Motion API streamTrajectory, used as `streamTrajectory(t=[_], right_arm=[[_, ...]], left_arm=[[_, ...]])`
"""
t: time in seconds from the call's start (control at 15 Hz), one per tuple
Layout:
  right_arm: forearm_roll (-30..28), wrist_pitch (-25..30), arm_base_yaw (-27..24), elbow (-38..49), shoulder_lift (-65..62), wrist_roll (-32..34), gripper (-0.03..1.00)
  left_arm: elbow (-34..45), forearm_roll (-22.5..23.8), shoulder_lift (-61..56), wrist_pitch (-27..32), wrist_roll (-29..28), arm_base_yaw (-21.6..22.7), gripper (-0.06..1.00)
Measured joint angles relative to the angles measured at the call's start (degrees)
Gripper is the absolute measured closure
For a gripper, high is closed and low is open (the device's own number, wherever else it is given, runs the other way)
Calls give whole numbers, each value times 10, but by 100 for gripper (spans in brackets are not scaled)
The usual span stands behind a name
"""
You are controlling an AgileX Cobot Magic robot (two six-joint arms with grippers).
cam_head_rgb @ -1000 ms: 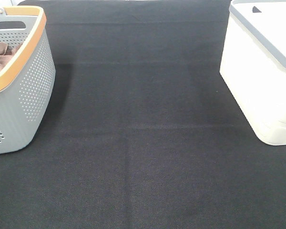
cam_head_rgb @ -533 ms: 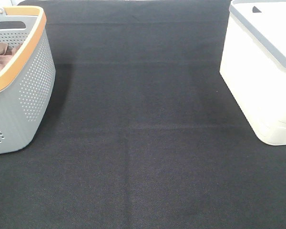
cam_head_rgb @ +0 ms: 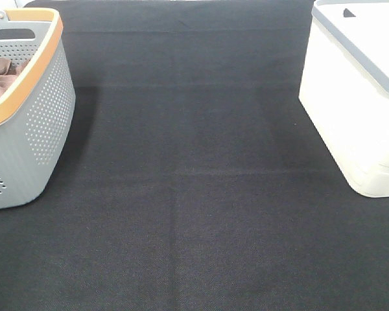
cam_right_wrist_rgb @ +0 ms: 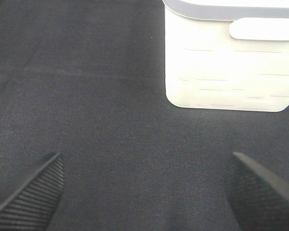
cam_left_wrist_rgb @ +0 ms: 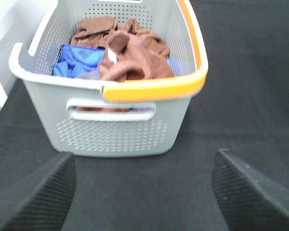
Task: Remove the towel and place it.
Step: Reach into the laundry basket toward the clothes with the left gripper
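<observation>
A grey basket (cam_left_wrist_rgb: 115, 130) with an orange rim stands at the left edge of the black table (cam_head_rgb: 194, 194). Inside it the brown towel (cam_left_wrist_rgb: 135, 57) lies crumpled on top, piled toward the orange side, with a blue cloth (cam_left_wrist_rgb: 77, 60) beside and partly under it. A white bin (cam_head_rgb: 356, 116) with a grey rim stands at the right edge, well apart from the basket; its inside cannot be made out. The left pincer (cam_left_wrist_rgb: 142, 185) hangs released in front of the basket's handle side, its fingers wide apart and holding nothing. The right pincer (cam_right_wrist_rgb: 144, 187) is likewise spread wide over bare table, facing the white bin.
</observation>
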Motion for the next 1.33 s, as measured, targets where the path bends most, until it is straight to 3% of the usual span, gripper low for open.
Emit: streamTrajectory(t=[0.27, 0.4, 0.47, 0.6, 0.8, 1.07, 1.33], right_arm=[[0, 0, 0, 0, 0, 0, 12], [0, 0, 0, 0, 0, 0, 12], [0, 0, 0, 0, 0, 0, 12], [0, 0, 0, 0, 0, 0, 12], [0, 0, 0, 0, 0, 0, 12], [0, 0, 0, 0, 0, 0, 12], [0, 0, 0, 0, 0, 0, 12]], left_arm=[[-27, 33, 210, -174, -10, 0, 20], [-56, 35, 272, -187, -10, 0, 20], [-119, 36, 353, -189, -10, 0, 20], [-206, 41, 456, -171, -10, 0, 20], [-328, 60, 590, -95, -11, 0, 20], [-464, 129, 763, 20, -39, 1, 20], [-550, 163, 896, 31, -63, 1, 20]])
